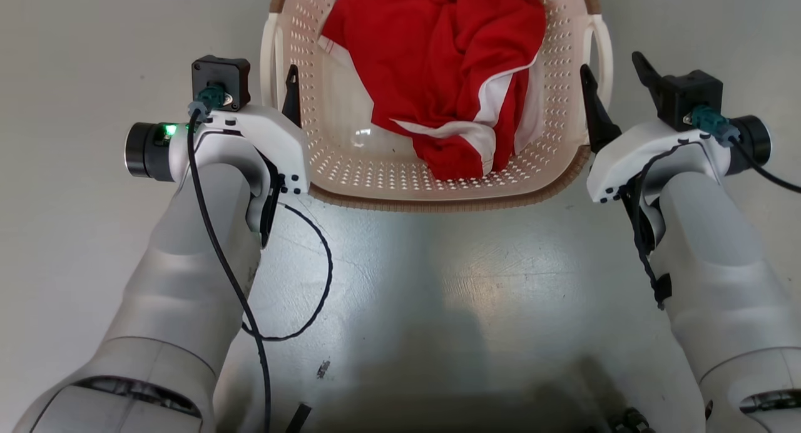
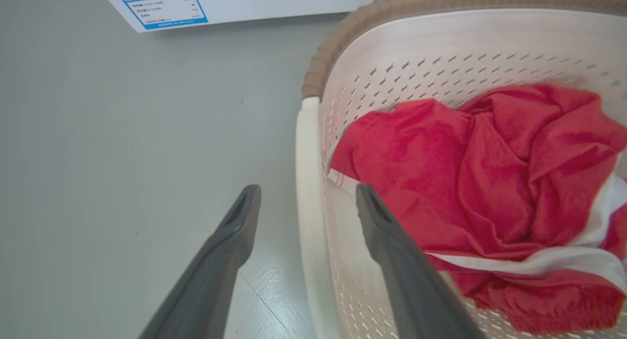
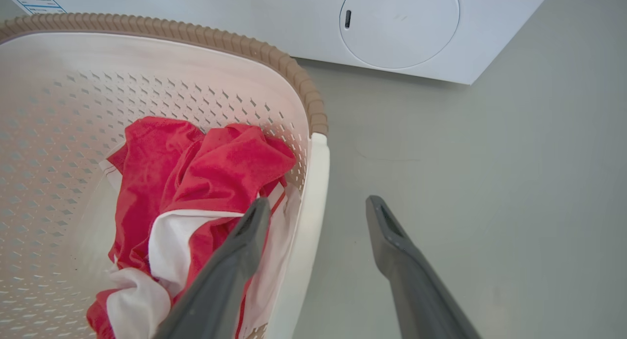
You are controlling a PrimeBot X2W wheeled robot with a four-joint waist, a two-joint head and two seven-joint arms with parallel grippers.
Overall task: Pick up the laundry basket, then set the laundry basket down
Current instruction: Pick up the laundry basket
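item: laundry basket, cream perforated walls, brown woven-look rim, standing on the grey floor between your two arms and just in front of the white washer. contents: one red garment with white trim, bunched loosely toward the far and right side (soft load, likely to slump if the basket tips). fixtures: left handle and right handle, white loops, one on each short side. left gripper: jaws spread wide, one finger inside the basket wall and one outside over the floor, so the handle lies in the gap; nothing is clamped. right gripper: the same on the other side, jaws wide, inner finger over the garment's white edge, outer finger over bare floor, handle between. reason for the arrangement, as you may judge it: a two-sided hold at the handles should keep the basket level when it rises. status: pick-up not yet made; the basket appears to rest on the floor. next, in your hands: close both pairs on the handles together. caution: the right inner finger could pinch cloth along with plastic.
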